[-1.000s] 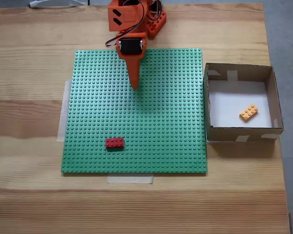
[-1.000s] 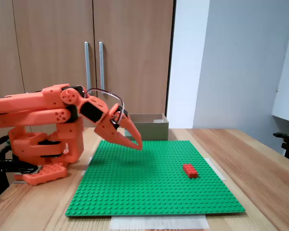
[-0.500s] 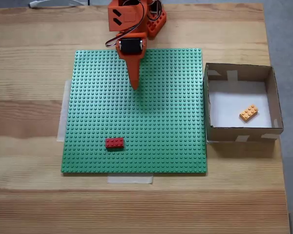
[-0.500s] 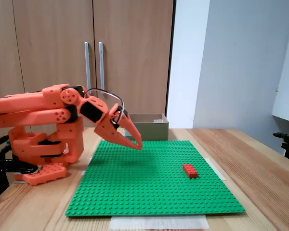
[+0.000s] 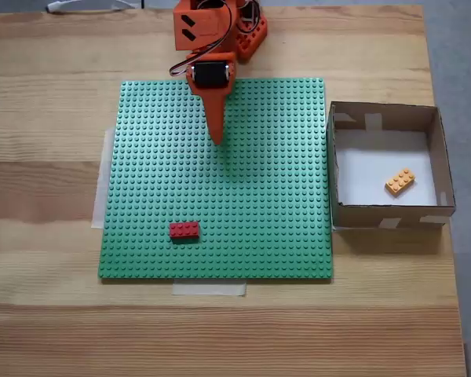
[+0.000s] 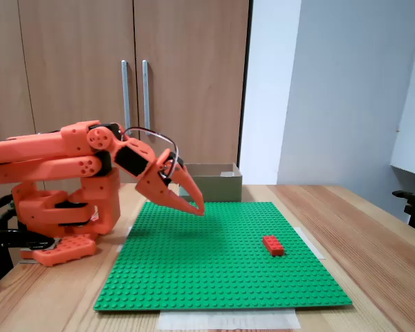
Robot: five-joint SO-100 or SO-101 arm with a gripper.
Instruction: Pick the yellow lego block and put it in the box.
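Note:
The yellow lego block (image 5: 399, 181) lies tilted on the white bottom of the cardboard box (image 5: 386, 115), which stands right of the green baseplate in a fixed view. From the side, the box (image 6: 211, 182) shows behind the arm, its inside hidden. My orange gripper (image 5: 217, 138) hangs shut over the upper middle of the baseplate, holding nothing, well left of the box. Seen from the side, the gripper (image 6: 198, 209) points down just above the plate.
A green studded baseplate (image 5: 259, 196) is taped to the wooden table. A red brick (image 5: 184, 230) sits near its lower left; it appears too as the red brick (image 6: 273, 245). The arm's base (image 5: 220, 27) stands at the table's far edge. Cupboard doors stand behind.

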